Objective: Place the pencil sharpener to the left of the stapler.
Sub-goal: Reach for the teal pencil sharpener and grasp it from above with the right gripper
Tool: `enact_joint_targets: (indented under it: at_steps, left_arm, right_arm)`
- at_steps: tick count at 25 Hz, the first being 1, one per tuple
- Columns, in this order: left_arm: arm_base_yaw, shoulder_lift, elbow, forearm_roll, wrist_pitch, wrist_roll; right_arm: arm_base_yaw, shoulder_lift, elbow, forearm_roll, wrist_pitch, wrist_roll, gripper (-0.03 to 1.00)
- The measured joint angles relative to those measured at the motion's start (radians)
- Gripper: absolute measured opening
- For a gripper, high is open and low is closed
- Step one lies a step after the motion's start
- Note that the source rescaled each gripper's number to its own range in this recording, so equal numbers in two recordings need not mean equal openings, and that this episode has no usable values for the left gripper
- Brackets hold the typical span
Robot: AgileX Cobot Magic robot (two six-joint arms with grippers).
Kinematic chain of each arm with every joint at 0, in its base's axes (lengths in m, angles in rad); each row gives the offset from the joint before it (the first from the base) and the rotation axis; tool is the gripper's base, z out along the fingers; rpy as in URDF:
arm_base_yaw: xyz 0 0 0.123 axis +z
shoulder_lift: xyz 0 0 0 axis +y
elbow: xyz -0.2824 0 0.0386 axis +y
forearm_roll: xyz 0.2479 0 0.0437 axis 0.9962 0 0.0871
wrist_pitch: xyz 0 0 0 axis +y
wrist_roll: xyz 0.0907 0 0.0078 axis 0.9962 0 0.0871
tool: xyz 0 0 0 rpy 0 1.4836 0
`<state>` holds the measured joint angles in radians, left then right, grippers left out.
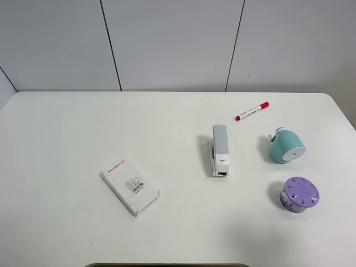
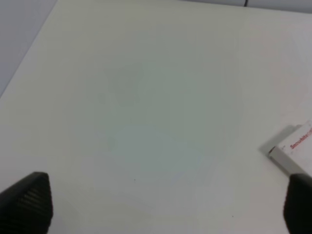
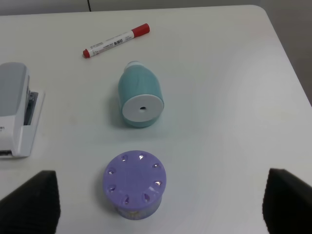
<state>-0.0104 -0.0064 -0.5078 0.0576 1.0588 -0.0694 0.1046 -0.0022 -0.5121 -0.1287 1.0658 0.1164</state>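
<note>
The teal pencil sharpener (image 1: pixel 286 146) lies on its side at the right of the white table, its flat white face toward the front; the right wrist view shows the sharpener (image 3: pixel 140 95) well ahead of my gripper. The light-grey stapler (image 1: pixel 219 150) lies lengthwise near the middle, left of the sharpener, and one end of the stapler (image 3: pixel 14 117) shows in the right wrist view. My right gripper (image 3: pixel 161 204) stands open, with only its dark fingertips (image 3: pixel 31 202) showing. My left gripper (image 2: pixel 161 207) is open too, over bare table. Neither arm appears in the high view.
A purple round container with a dotted lid (image 1: pixel 300 194) stands in front of the sharpener. A red-capped marker (image 1: pixel 251 111) lies behind it. A white box with red print (image 1: pixel 129 185) lies at the front left, its corner (image 2: pixel 292 148) in the left wrist view.
</note>
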Motion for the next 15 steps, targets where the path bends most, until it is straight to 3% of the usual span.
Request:
enact_joint_targets:
  at_steps: [15]
  left_arm:
    - [0.0,0.0,0.0,0.0,0.0,0.0]
  right_arm:
    - [0.0,0.0,0.0,0.0,0.0,0.0,0.55]
